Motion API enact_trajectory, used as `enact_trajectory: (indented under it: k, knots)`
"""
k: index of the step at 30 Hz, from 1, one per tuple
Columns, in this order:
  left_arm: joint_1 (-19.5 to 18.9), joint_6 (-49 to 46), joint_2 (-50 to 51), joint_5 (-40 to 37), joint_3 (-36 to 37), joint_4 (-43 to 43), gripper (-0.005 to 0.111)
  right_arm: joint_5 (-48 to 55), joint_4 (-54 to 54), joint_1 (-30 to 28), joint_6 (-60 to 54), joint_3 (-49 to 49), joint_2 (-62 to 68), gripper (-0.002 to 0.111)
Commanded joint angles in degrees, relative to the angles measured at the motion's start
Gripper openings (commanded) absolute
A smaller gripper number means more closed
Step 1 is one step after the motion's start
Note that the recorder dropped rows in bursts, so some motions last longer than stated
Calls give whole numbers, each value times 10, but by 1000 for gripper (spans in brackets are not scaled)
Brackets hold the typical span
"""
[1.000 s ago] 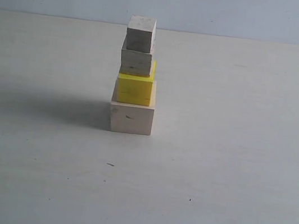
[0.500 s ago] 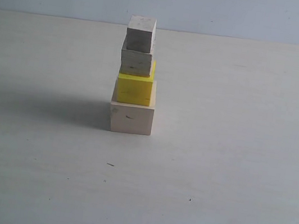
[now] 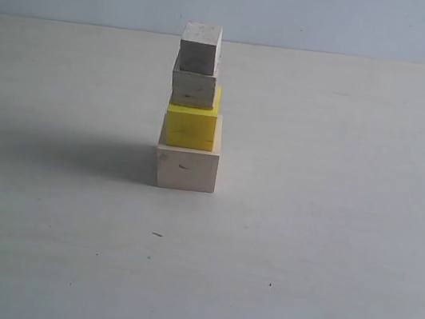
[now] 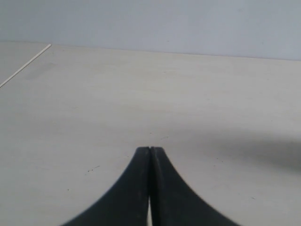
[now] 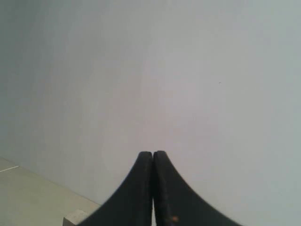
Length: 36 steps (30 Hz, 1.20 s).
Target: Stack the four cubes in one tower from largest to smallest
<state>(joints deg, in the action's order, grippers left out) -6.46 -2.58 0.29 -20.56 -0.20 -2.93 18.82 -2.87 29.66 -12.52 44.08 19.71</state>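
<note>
The tower [image 3: 193,100] is seen standing near the middle of the pale tabletop [image 3: 329,243], and the task is judged to be finished. It is made of 4 cubes: 1 large pale wood cube [image 3: 186,168] as base, 1 bright yellow cube [image 3: 191,127] on it, then 1 small pale wood cube [image 3: 193,89], and 1 smallest pale wood cube [image 3: 199,47] on top.

2 grippers are counted. The left gripper [image 4: 150,149] is pressed together with nothing in it, above bare tabletop. The right gripper [image 5: 153,153] is pressed together too and holds nothing. A pale block corner [image 5: 74,217] is seen near it, but which cube it is cannot be told.

The upper cubes are not placed exactly centred and look a little turned against each other. If the tower is touched by an arm, or the tabletop is shaken, the 2 small cubes could be pushed off.
</note>
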Motion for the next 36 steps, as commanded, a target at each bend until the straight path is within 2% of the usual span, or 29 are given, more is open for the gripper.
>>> enact_trajectory:
  k: [1,30,32,36]
  knots:
    - [-2,-1,-3,3,2,1,0,0,-1,-1,1,3,-3,0]
    - [-2,-2,-3,3,2,1,0,-4,4,-2,1,3,-6,0]
    - [-2,-2,-3,3,2,1,0,5,3,-26,1,3,-13,0]
    - [-2,-2,-3,3,2,1,0,29,1,-131,26,3,-17,0]
